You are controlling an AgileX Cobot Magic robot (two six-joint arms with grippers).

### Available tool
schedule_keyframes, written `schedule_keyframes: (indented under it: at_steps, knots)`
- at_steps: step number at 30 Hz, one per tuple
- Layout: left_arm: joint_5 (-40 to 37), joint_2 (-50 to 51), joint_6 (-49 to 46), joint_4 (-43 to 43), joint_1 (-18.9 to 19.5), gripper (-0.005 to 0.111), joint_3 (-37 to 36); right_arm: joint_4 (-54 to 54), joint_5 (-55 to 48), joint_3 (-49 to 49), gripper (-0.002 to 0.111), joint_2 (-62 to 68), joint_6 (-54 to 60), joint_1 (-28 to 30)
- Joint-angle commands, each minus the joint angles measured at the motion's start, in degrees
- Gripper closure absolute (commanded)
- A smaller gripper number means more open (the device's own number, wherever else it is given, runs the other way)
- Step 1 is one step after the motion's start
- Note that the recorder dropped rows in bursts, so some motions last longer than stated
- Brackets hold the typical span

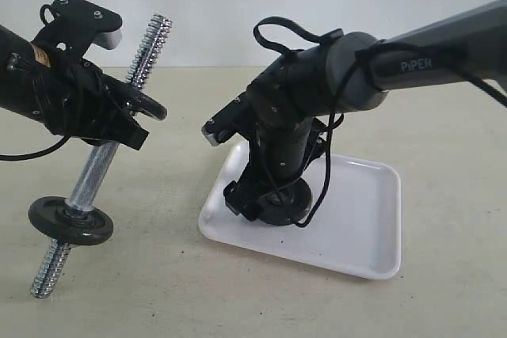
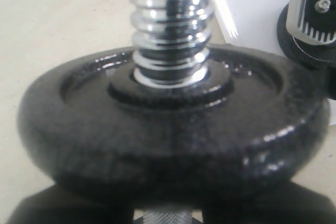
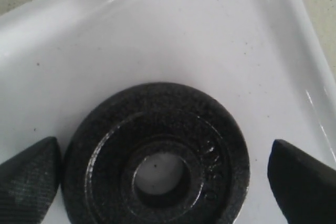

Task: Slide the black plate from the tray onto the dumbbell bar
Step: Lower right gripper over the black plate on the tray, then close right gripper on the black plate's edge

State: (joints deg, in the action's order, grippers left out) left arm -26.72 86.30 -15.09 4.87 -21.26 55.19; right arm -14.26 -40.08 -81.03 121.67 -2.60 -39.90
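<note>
Closing the right pincer (image 3: 165,179), wide open and empty astride the black plate (image 3: 163,111) flat in the tray (image 3: 220,40), likely needs centring first; left pincer (image 1: 119,120) clamps the tilted dumbbell bar (image 1: 97,170).

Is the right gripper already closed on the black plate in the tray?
No, the right gripper stands open around the black plate, with bare tray showing between one finger and the plate.

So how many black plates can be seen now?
3 plates: one on the tray under the right gripper, one low on the bar, one higher by the left gripper.
</note>
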Motion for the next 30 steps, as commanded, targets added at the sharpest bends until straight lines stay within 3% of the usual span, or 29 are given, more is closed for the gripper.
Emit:
schedule_keyframes:
  at_steps: [1,6,11,30]
  knots:
    - [7.25,-2.97,-0.28,0.26,0.02,0.102,2.01,5.56,0.47,1.01,0.003,2.35,3.19,0.26]
    - [7.25,-2.97,-0.28,0.26,0.02,0.102,2.01,18.96,-0.79,1.01,0.003,2.35,12.68,3.3]
    - [7.25,-2.97,-0.28,0.26,0.02,0.102,2.01,20.04,-1.66,1.01,0.003,2.35,12.79,6.25]
    - [6.9,-2.97,-0.42,0.26,0.02,0.102,2.01,17.52,-5.82,1.01,0.003,2.35,9.81,6.26]
